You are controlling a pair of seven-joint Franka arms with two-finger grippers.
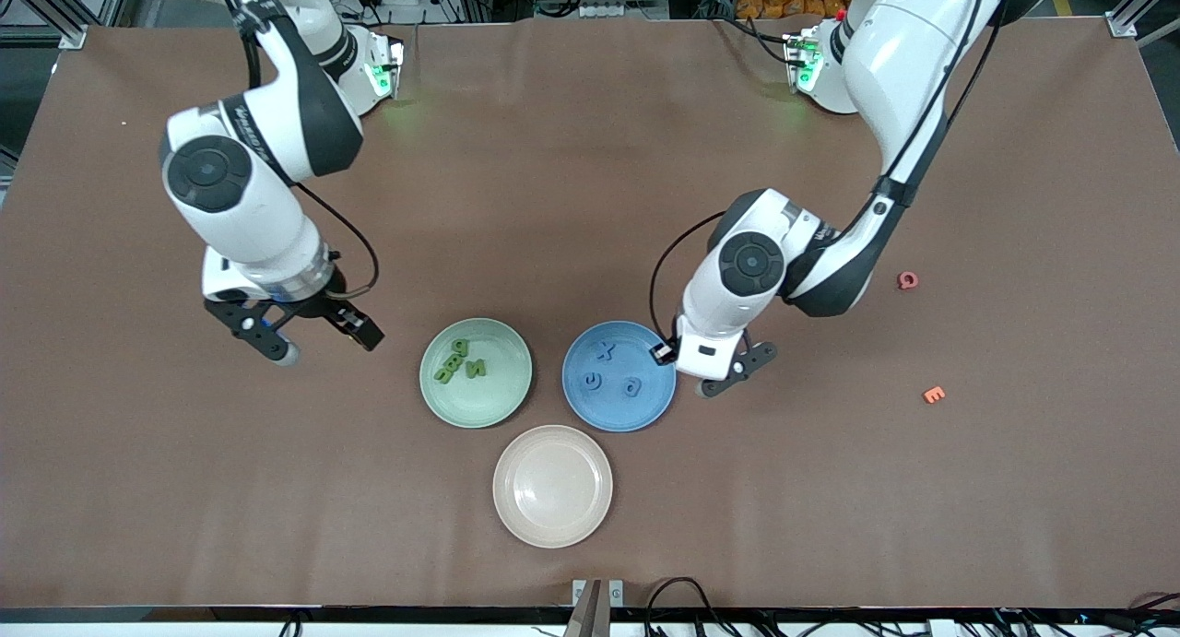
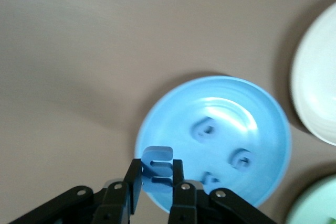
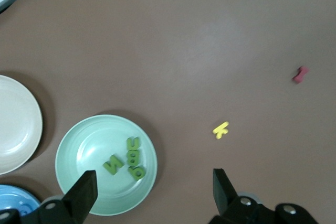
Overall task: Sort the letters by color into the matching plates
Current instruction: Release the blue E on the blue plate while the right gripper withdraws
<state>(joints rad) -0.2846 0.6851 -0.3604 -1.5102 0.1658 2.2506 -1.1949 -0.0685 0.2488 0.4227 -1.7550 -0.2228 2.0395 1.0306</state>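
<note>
1. Left gripper clamped on a blue letter, fingers tight on both its sides; hanging over the rim of the blue plate at the edge toward the left arm's end of the table.
2. Below that gripper, inside the blue plate: three blue letters, lying apart from one another.
3. Right gripper spread wide, nothing between the fingers; up over bare table, toward the right arm's end from the green plate.
4. Green plate just beside the blue plate, rims close. Four green letters in it: an N and three more in a tight row touching one another, next to the N.
5. Beige-pink plate nearer to the front camera than both coloured plates, tucked between them; holds no letters.
6. Toward the left arm's end from the left gripper, well apart from it: a red letter and an orange letter on the table, the orange one nearer to the front camera.
7. Seen from the right wrist only: a yellow letter and a dark red-pink letter on the table, clear of the green plate.
</note>
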